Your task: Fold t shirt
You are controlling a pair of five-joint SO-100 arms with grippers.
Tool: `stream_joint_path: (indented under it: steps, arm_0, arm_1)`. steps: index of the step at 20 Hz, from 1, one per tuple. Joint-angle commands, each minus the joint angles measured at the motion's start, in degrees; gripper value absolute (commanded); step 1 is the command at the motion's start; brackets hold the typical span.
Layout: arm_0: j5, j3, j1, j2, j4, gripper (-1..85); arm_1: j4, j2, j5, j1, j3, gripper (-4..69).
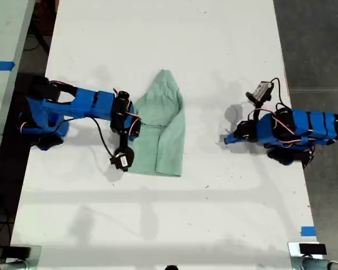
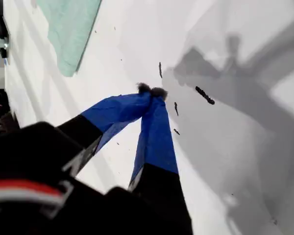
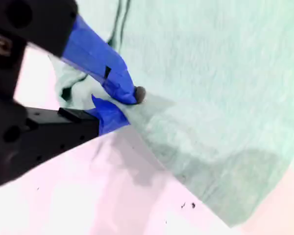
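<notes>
Blue printed arms [image 1: 84, 104], black servos, red-white wiring; gripper tips possibly blue-taped.

The table [image 1: 169, 45] lies bare from 10 through 2 o'clock of the t shirt [image 1: 163, 126] — open passage there. At 6 o'clock the white surface is likewise bare. At 9 o'clock the second gripper [image 3: 125, 105] and its arm crowd the cloth's edge, jaws pinched on it. At 3 o'clock a bare strip separates the shirt from the first gripper [image 2: 151, 90] — jaws together, tips at the tabletop.
</notes>
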Motion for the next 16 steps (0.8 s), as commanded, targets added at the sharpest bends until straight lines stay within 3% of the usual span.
stream_joint_path:
  steps: [1, 6, 11, 13, 14, 16]
  arm_0:
    - [3.0, -10.9, -0.1, 0.1, 1.4, -0.2]
    - [11.1, -16.1, -2.7, -7.9, -6.2, -0.2]
    - [12.7, -19.0, -2.0, -12.6, -15.7, -0.2]
    - [12.7, -19.2, -1.8, -14.0, -18.5, 12.5]
    - [12.6, -19.3, -1.8, -14.9, -18.9, 27.5]
    - [11.9, -19.4, -1.9, -15.6, -19.1, 28.2]
  arm_1:
    - [-0.1, 1.0, 0.4, 0.0, 2.9, -1.1]
    - [-0.1, 1.0, 0.3, -0.1, 2.9, -1.1]
    - [-0.1, 1.0, 0.3, -0.2, 2.9, -1.1]
    - [-0.1, 1.0, 0.2, -0.2, 2.9, -1.1]
    - [-0.1, 1.0, 0.2, -0.2, 2.9, -1.1]
    - [-0.1, 1.0, 0.2, -0.2, 2.9, -1.1]
